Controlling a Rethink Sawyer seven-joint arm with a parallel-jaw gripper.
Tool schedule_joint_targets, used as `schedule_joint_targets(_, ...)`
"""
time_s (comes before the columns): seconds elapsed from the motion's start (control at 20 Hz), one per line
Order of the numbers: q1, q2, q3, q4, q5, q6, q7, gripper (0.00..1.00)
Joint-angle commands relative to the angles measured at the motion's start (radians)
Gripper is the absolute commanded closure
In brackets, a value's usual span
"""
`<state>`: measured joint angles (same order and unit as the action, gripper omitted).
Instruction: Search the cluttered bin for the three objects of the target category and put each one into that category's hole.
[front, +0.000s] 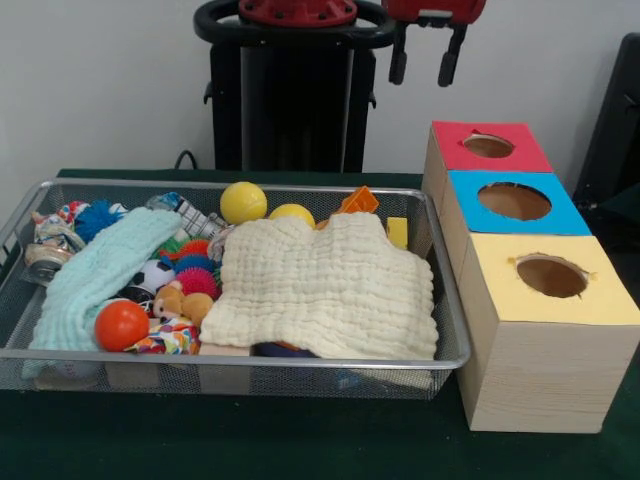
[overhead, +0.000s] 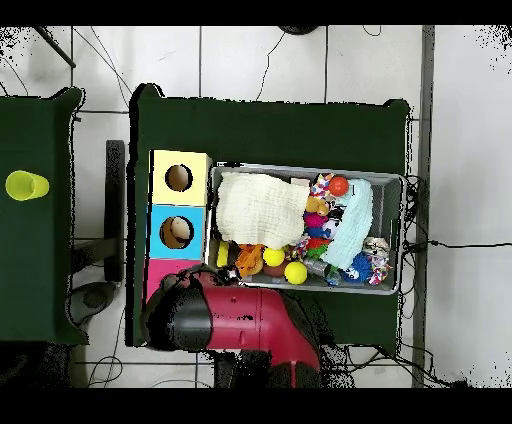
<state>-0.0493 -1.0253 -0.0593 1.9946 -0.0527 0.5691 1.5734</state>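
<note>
A wire mesh bin (front: 250, 358) holds a heap of toys, much of it hidden under a cream cloth (front: 320, 285) and a light blue cloth (front: 100, 275). An orange ball (front: 121, 325) lies at the front left, and two yellow balls (front: 243, 202) (front: 291, 213) lie at the back. Spiky balls (front: 197, 282) and a small soccer ball (front: 152, 275) show between the cloths. To the bin's right stand three wooden boxes with holes, topped red (front: 470, 160), blue (front: 562, 222) and yellow (front: 600, 300). My gripper (front: 424, 62) hangs open and empty, high behind the red box.
In the overhead view the red arm (overhead: 250, 315) covers part of the red box (overhead: 160, 272), beside the blue box (overhead: 160, 245) and yellow box (overhead: 196, 165). The bin (overhead: 300, 168) lies next to them. A green cup (overhead: 27, 185) stands on a separate table.
</note>
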Motion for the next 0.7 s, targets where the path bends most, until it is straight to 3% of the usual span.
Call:
schedule_joint_targets(0.05,-0.052,0.107,-0.006,-0.137,-0.025,-0.058,0.158,0.00)
schedule_joint_targets(0.7,0.009,0.225,-0.080,-0.194,0.039,-0.115,0.290,0.00)
